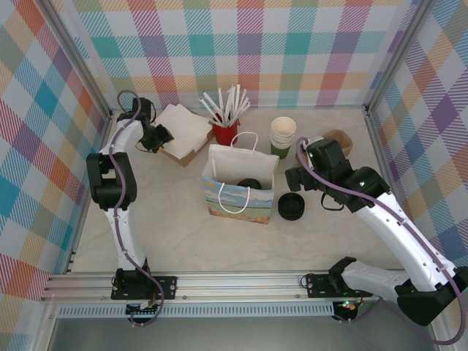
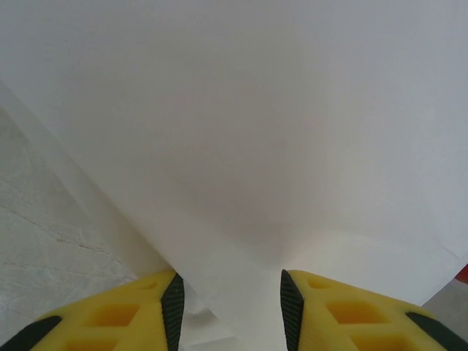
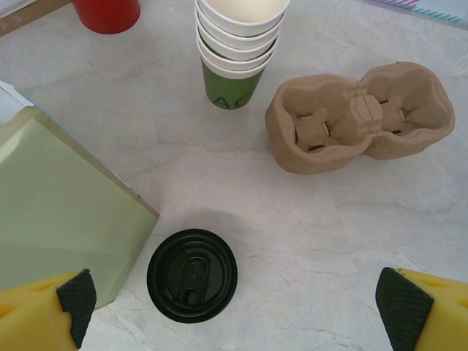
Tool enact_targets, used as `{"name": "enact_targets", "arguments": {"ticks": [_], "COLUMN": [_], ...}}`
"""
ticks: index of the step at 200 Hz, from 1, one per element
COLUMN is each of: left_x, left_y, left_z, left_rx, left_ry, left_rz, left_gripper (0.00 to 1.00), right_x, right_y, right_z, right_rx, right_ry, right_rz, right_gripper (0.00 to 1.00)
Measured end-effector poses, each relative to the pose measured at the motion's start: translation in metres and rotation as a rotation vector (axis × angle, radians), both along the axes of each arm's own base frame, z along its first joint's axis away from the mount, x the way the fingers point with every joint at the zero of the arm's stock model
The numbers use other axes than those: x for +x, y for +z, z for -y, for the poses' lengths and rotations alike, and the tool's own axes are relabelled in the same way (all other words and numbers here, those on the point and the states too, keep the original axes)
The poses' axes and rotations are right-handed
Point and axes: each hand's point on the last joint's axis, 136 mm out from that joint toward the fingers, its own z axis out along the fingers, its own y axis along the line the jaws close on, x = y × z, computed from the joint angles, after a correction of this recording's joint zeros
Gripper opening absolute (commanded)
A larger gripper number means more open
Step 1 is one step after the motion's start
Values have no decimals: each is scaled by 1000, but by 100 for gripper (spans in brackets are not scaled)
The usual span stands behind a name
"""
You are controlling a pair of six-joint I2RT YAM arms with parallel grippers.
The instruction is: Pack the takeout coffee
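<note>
Paper bag (image 1: 240, 183) standing mid-table, supplies lying around it

The bag is standing at the middle of the table (image 1: 168, 219), with a round lid (image 1: 249, 184) sitting inside it. A stack of lids (image 1: 291, 206) is lying just right of the bag. Behind the bag, from left to right, a napkin pile (image 1: 183, 126), a cup of straws (image 1: 225, 130), a stack of cups (image 1: 283, 136) and a cup carrier (image 3: 358, 110) are sitting.

One white paper bag (image 1: 240, 183), one stack of green paper cups (image 3: 235, 55), one red plastic cup (image 1: 225, 132), one brown moulded-pulp carrier (image 3: 358, 117), one stack of black round lids (image 3: 191, 275) on the counter (image 3: 307, 241).
</note>
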Motion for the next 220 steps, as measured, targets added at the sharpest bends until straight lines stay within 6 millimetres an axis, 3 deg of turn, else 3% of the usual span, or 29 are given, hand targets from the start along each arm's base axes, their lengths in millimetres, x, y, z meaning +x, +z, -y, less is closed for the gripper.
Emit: {"name": "enact_targets", "arguments": {"ticks": [81, 143, 185, 203, 220], "left_x": [6, 8, 10, 5, 1], "left_y": [8, 3, 4, 12, 35], "left_z": [0, 2, 1, 2, 2], "left_rx": [-3, -5, 3, 14, 31], "left_ry": [-2, -18, -29, -50, -75], "left_rz": [20, 17, 40, 65, 126], "left_gripper": [31, 2, 0, 0, 0], "right_x": [0, 1, 0, -2, -5], "right_y": [-2, -3, -2, 1, 8], "right_z": [-2, -3, -2, -1, 1], "right_rx": [2, 1, 2, 10, 17], "right_ry": [5, 7, 7, 8, 16], "right_rz": [-8, -13, -11, 1, 25], "right_gripper": [100, 100, 100, 100, 100]}}
